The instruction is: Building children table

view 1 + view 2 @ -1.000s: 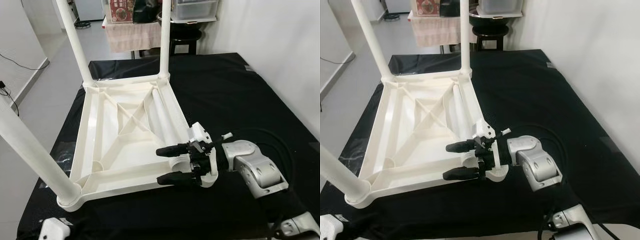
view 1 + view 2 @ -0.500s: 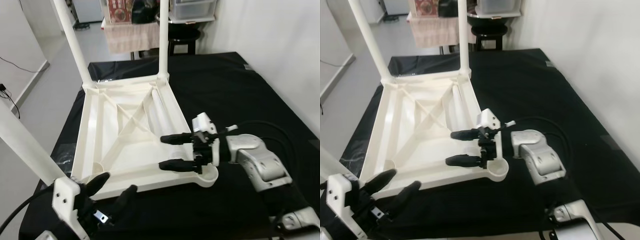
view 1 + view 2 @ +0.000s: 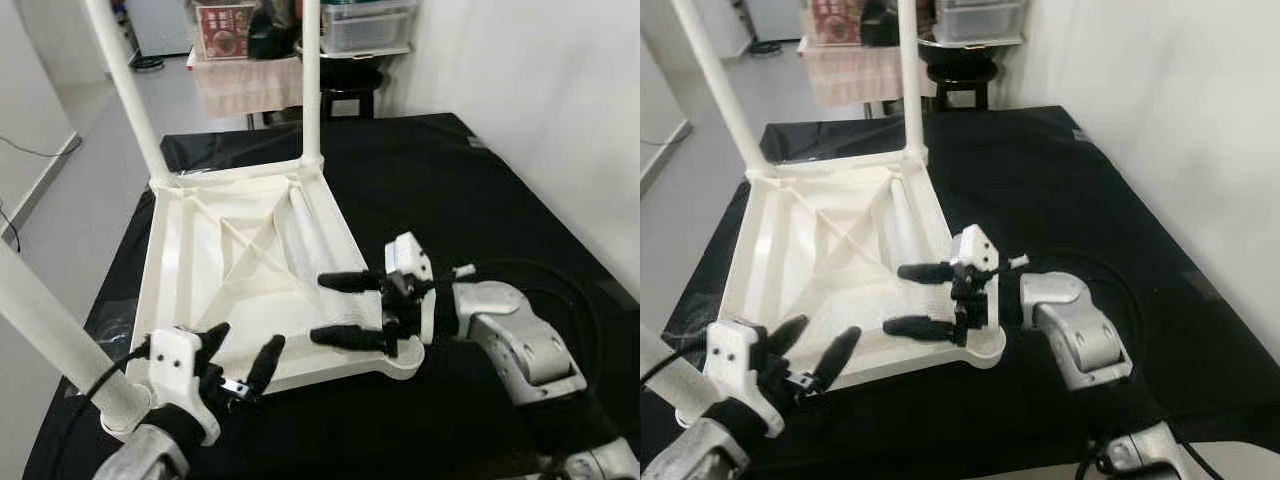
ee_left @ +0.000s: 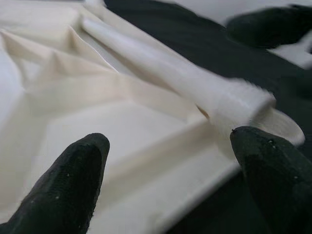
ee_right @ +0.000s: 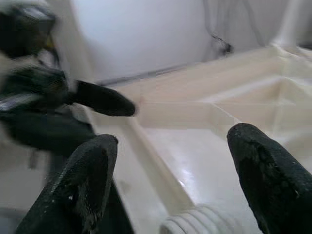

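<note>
- While the upturned tabletop (image 3: 230, 270) carries three legs, I see the fourth leg (image 3: 300, 225) lying loose inside it.
- Right gripper (image 3: 345, 310) and left gripper (image 3: 240, 365) both gape wide, empty.

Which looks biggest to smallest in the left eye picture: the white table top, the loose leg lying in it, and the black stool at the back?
1. The upside-down table top, clearly largest.
2. and 3. The loose leg and the stool: unsure. The stool stands farther away and is partly hidden.
</note>
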`<state>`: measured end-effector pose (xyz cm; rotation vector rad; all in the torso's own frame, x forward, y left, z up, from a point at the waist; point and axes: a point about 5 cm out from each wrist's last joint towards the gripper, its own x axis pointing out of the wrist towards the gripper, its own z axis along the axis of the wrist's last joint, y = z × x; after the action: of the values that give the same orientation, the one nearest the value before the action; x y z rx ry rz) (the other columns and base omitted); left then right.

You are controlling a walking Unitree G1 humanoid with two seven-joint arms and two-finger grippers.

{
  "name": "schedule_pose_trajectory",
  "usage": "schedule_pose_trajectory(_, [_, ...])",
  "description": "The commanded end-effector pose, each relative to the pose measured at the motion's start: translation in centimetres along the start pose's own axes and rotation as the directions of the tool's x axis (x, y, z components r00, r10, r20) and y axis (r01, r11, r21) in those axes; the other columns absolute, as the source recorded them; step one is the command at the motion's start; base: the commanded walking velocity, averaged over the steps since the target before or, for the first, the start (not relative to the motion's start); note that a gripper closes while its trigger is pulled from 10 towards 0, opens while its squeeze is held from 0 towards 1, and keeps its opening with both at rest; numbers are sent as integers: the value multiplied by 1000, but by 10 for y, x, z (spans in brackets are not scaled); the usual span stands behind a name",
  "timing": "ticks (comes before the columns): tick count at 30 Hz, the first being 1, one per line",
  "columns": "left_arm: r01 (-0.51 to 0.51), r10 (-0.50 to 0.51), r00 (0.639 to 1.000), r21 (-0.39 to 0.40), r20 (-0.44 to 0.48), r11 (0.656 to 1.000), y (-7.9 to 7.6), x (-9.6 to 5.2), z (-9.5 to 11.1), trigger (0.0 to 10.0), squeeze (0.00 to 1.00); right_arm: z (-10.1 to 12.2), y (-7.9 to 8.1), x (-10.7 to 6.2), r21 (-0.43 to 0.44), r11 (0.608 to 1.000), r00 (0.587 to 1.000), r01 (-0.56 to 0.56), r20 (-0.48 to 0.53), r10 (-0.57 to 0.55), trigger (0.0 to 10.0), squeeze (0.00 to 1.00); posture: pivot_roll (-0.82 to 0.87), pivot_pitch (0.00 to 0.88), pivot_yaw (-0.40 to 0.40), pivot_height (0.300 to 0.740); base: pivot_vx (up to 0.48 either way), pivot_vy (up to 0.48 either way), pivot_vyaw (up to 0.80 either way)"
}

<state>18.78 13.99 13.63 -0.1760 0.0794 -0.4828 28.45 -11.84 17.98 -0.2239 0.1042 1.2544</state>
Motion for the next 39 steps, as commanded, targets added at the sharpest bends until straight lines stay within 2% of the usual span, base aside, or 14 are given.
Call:
schedule_pose_trajectory(1, [20,-20,999,-11,-41,1000,0,-2,-6,10000,0,-6,6,5,-4,1000,999,18,-40,-18,10000,0,-39,64,25,740,0,0,0])
schedule_pose_trajectory(5, [62,-63,996,-13,-57,998,-4,-1,-8,10000,0,-11,9,5,-22,998,995,66,-76,-68,10000,0,-52,67,34,740,0,0,0])
schedule_pose_trajectory(7, [160,-163,984,-45,-78,986,-15,0,-10,10000,0,-16,11,5,-45,992,985,117,-121,-121,10000,0,-58,66,36,740,0,0,0])
schedule_pose_trajectory(9, [160,-163,984,-45,-78,986,-15,0,-10,10000,0,-16,11,5,-45,992,985,117,-121,-121,10000,0,-58,66,36,740,0,0,0])
schedule_pose_trajectory(12, [232,-239,966,-75,-100,970,-24,-1,-14,10000,0,-17,15,3,-57,990,981,126,-142,-133,10000,0,-59,66,38,740,0,0,0])
schedule_pose_trajectory(14, [232,-239,966,-75,-100,970,-24,-1,-14,10000,0,-17,15,3,-57,990,981,126,-142,-133,10000,0,-59,66,38,740,0,0,0])
schedule_pose_trajectory(17, [303,-314,940,-98,-132,948,-30,-2,-20,10000,0,-17,15,0,-63,990,979,130,-151,-138,10000,0,-57,62,41,740,0,0,0])
schedule_pose_trajectory(22, [313,-324,935,-97,-142,945,-29,-2,-22,10000,0,-13,13,-10,-73,992,984,101,-142,-111,10000,0,-58,62,45,740,0,0,0])
schedule_pose_trajectory(24, [312,-323,935,-97,-146,945,-27,-2,-23,10000,0,-9,9,-23,-100,993,984,66,-161,-81,10000,0,-61,59,46,740,0,0,0])
schedule_pose_trajectory(26, [312,-323,935,-97,-146,945,-27,-2,-23,10000,0,-9,9,-23,-100,993,984,66,-161,-81,10000,0,-61,59,46,740,0,0,0])
schedule_pose_trajectory(29, [311,-324,935,-104,-145,945,-26,-1,-24,10000,0,-13,8,-34,-153,988,963,30,-260,-69,10000,0,-63,57,47,740,0,0,0])
schedule_pose_trajectory(30, [311,-324,935,-104,-145,945,-26,-1,-24,10000,0,-13,8,-34,-153,988,963,30,-260,-69,10000,0,-63,57,47,740,0,0,0])
schedule_pose_trajectory(32, [314,-327,934,-105,-146,944,-26,-2,-25,10000,0,-23,6,-29,-193,979,934,59,-335,-122,10000,0,-60,54,49,740,0,0,0])
schedule_pose_trajectory(39, [320,-334,931,-109,-148,941,-26,-2,-25,10000,0,-27,-3,-18,-208,964,909,168,-345,-233,10000,0,-56,51,52,740,0,0,0])
